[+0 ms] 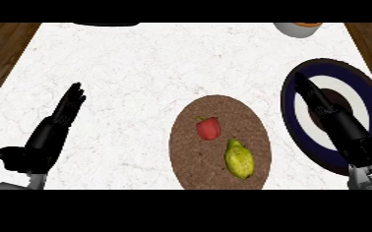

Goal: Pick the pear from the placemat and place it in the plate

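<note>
The pear (240, 159) lies on its side on the brown oval placemat (189, 162), in the lower right part of it, with its narrower end toward the top of the view and a red pepper (208, 128) just beside it, up and to the left. To the right of the placemat, near its edge, sits the plate (294, 103), dark blue at the rim with a white ring and a dark centre. The right hand (323, 105) hangs over that plate with its fingers straight and apart, holding nothing; the left hand (62, 115) rests open at the left of the white bench (131, 69), fingers up, well apart from the fruit. At the top right edge a bowl (298, 28) just shows. Nothing is picked up yet. The pear looks light and stiff, with a smooth skin that may slip and a rounded body that may roll, so the wider lower belly seems the best place to take hold, fingers on one side and thumb on the other, coming in from the side away from the pepper so as not to nudge it.
</note>
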Controlling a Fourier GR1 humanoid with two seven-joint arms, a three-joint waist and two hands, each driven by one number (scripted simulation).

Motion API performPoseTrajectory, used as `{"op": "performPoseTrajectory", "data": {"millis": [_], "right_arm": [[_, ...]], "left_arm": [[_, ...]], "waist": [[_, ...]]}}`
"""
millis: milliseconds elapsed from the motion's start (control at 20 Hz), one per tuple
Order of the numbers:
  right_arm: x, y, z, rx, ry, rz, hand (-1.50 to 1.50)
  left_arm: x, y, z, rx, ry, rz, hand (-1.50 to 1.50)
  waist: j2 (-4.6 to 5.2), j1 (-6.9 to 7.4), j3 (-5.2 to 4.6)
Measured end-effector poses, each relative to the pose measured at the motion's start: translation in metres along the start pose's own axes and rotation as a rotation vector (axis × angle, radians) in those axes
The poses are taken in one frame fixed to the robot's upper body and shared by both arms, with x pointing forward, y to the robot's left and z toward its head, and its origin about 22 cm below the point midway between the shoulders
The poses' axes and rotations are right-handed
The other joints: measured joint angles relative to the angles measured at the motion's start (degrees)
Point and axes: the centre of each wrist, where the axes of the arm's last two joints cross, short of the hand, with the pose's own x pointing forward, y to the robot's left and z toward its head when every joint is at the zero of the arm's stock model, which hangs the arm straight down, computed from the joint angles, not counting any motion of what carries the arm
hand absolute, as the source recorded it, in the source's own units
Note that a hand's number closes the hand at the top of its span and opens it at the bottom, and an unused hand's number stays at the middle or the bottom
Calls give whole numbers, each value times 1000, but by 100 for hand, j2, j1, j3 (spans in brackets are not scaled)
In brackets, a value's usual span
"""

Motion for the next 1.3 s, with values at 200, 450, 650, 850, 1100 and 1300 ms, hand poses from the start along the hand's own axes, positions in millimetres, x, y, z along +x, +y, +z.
{"op": "performPoseTrajectory", "data": {"millis": [200, 450, 650, 850, 1100, 1300], "right_arm": [[-26, -4, -10, -63, -22, -249, 150], [-72, -14, -5, -218, 79, -393, -150], [-120, -2, 5, -399, 143, -592, -150], [-160, 4, 12, -447, 112, -708, -150], [-181, -21, 15, -332, 88, -688, -150], [-175, -48, 17, -124, 132, -556, -150]], "left_arm": [[-19, -10, 8, 32, 121, 49, 0], [-36, -34, 17, 30, 286, 154, 0], [-38, -54, 13, 18, 349, 205, 0], [-38, -62, 1, 19, 395, 221, 0], [-39, -65, -4, 19, 421, 228, 0], [-36, -69, -4, 14, 426, 223, 0]], "waist": [[-5, -58, 82], [77, -43, 123], [35, -86, 133], [-19, -103, 125], [-87, -91, 90], [-89, -81, 98]]}}
